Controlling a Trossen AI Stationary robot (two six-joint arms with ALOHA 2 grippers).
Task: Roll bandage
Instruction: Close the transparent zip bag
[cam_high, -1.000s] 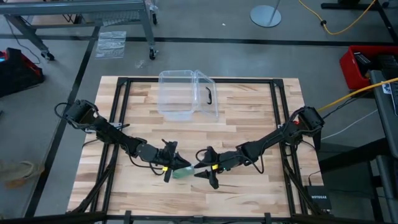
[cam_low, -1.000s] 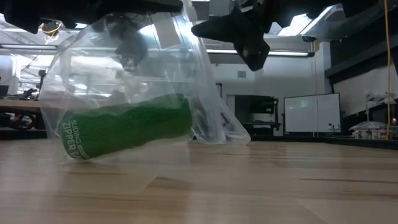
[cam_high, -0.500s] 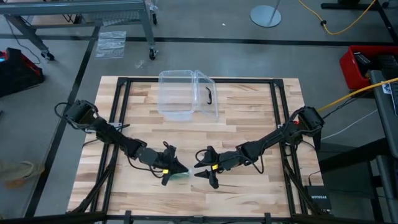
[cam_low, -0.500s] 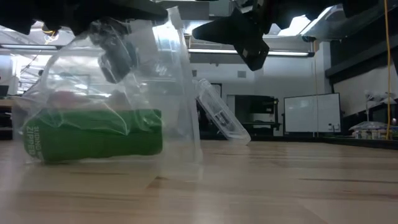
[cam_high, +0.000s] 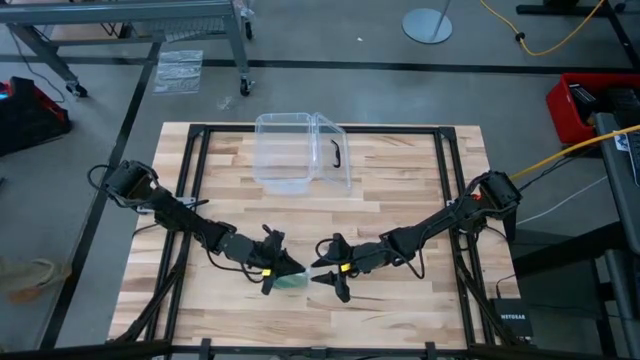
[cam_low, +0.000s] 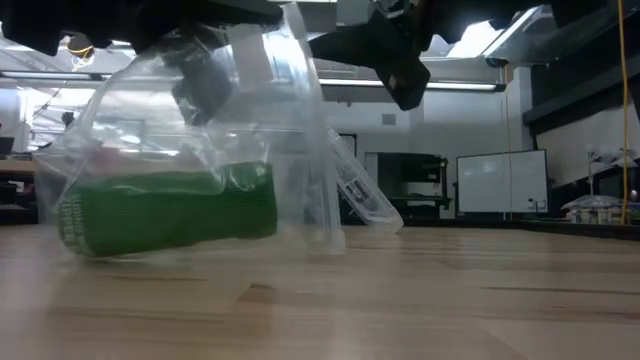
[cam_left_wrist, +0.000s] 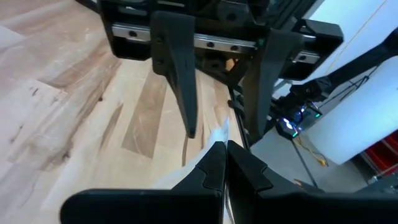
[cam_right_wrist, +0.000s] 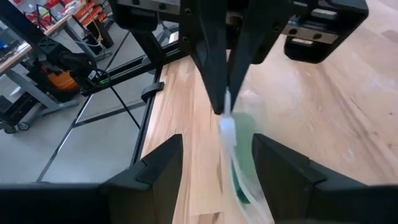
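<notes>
The green bandage (cam_low: 165, 210) is a stubby roll lying inside a clear plastic bag (cam_low: 210, 110). The roll also shows in the high view (cam_high: 296, 281) and the right wrist view (cam_right_wrist: 244, 146). My left gripper (cam_high: 275, 272) is shut on the bag's top. My right gripper (cam_high: 334, 272) is open and empty just to the right of the bag, with its fingers (cam_right_wrist: 155, 171) on either side of the bag's hanging edge and apart from it. In the low view my right gripper (cam_low: 392, 62) is above and right of the bag. My left gripper pinches the bag's upper edge (cam_left_wrist: 219, 133) between its two shut fingers, coming from the table's left and slanting down. The bag hangs slack below the fingers (cam_right_wrist: 214, 81), with the roll at its bottom. Whether the roll (cam_low: 90, 235) touches the table, I cannot tell.
A clear plastic box (cam_high: 300, 150) with a black handle (cam_high: 335, 153) stands at the far middle of the wooden table (cam_high: 420, 200). The black frame rails (cam_high: 196, 170) run along the table's sides. Bare wood lies to the near side of both grippers.
My left gripper has swung the bag toward the table's left and then partly back to the right. The roll inside went from tilted to lying level, and now sits slightly tilted again. My right gripper has stayed open and still.
</notes>
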